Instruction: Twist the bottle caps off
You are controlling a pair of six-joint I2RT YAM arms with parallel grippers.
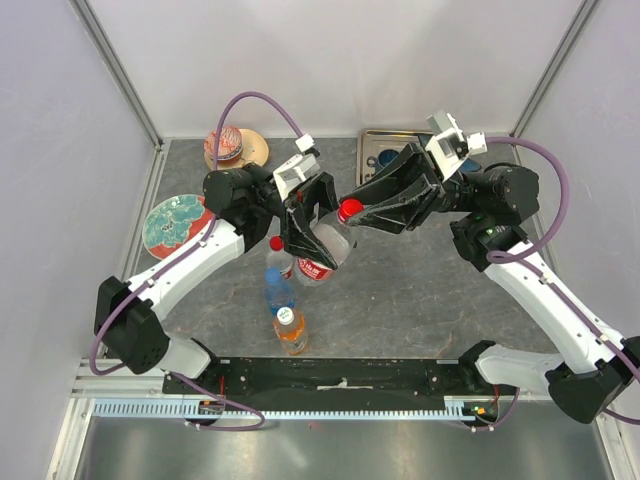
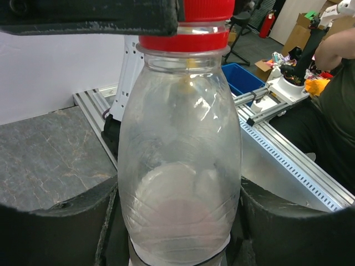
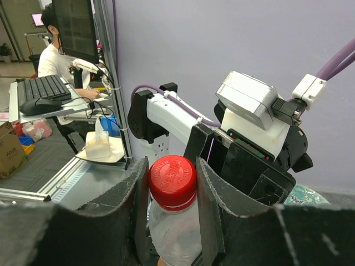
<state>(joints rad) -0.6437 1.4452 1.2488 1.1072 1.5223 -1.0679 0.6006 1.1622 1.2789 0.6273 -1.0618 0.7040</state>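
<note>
Round red cap (image 3: 172, 180) tops clear, curved bottle (image 2: 180, 166).

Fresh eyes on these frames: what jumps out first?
The clear bottle held in mid-air at the centre of the top view: the left hand clamps its body while the right hand pinches its red cap. Just nearer the arm bases, three more capped bottles sit in a line on the table.
</note>
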